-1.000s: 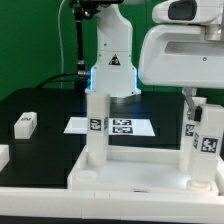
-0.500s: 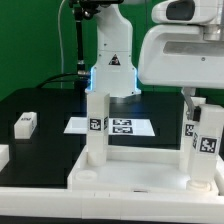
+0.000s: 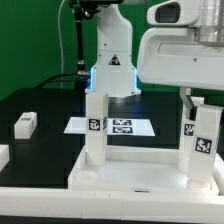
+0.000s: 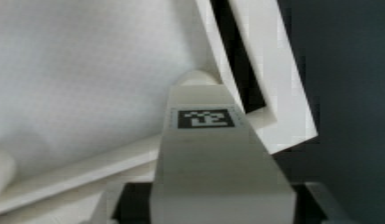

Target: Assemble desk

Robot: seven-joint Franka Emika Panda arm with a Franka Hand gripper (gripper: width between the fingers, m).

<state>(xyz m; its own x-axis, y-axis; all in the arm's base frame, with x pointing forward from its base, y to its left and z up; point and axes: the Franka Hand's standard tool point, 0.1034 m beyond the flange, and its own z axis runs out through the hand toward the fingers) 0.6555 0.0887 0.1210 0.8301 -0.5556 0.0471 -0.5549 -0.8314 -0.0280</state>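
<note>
The desk panel (image 3: 130, 172) lies flat at the front, white and rimmed. A white leg (image 3: 95, 125) stands upright in its corner on the exterior view's left, and another leg (image 3: 189, 118) stands at the back on the right. In front of that one, a third tagged leg (image 3: 206, 148) stands upright over the right corner. My gripper (image 4: 221, 205) is shut on this leg (image 4: 215, 140), one black finger (image 4: 136, 202) on each side. The panel (image 4: 82, 80) lies below the leg's end. In the exterior view one finger shows below the arm's white housing (image 3: 180, 55), and the other is largely hidden by the leg.
A loose tagged leg (image 3: 25, 123) lies on the black table at the exterior view's left, with another white part (image 3: 3, 156) at the left edge. The marker board (image 3: 122, 127) lies behind the panel, in front of the arm's base (image 3: 112, 70).
The gripper has turned in place. The jaws have closed on the held leg, and the other legs have not moved.
</note>
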